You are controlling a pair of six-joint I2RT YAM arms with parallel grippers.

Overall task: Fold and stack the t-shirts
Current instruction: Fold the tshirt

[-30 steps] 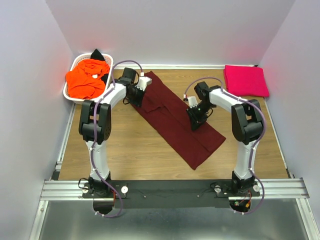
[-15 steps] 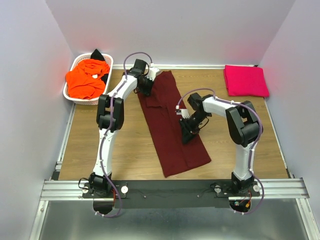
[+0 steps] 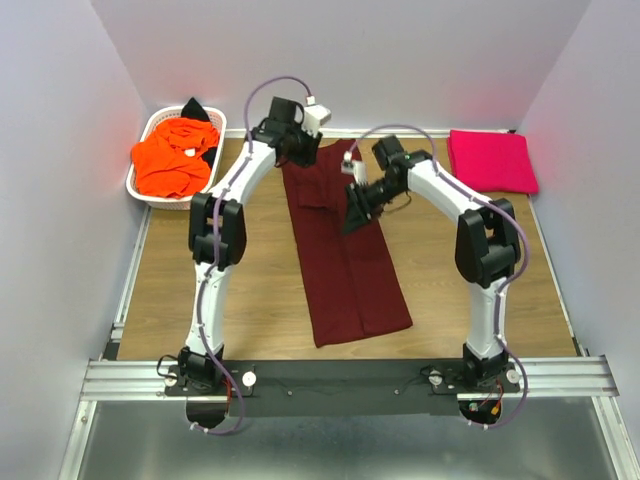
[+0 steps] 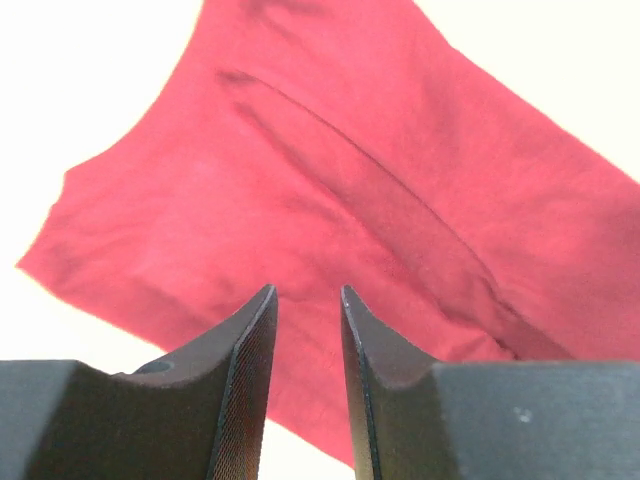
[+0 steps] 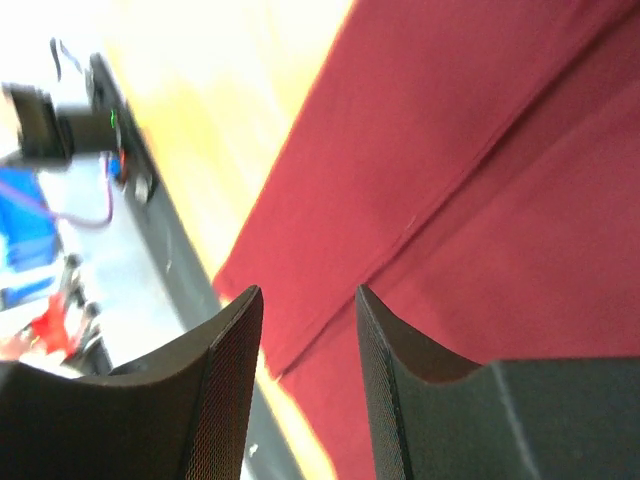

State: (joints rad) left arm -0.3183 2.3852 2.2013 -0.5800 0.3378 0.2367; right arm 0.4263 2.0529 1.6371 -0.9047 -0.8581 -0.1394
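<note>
A dark maroon t-shirt (image 3: 345,260), folded into a long strip, lies flat down the middle of the table, running from the far edge toward the near rail. My left gripper (image 3: 299,154) hovers over its far end, open; the left wrist view shows the gripper (image 4: 305,295) with nothing between its fingers, above the maroon cloth (image 4: 330,190). My right gripper (image 3: 355,213) hangs over the strip's right edge, also open and empty (image 5: 308,292), above a fold seam of the cloth (image 5: 470,170). A bright pink t-shirt (image 3: 491,161) lies folded at the far right.
A white lattice basket (image 3: 140,185) stands at the far left with an orange shirt (image 3: 170,158) and a black one (image 3: 195,108) in it. White walls close in three sides. The metal rail (image 3: 350,375) with both arm bases runs along the near edge.
The maroon strip has swung from a diagonal to nearly straight. Both arms moved toward the far side, and both grippers opened off the cloth.
</note>
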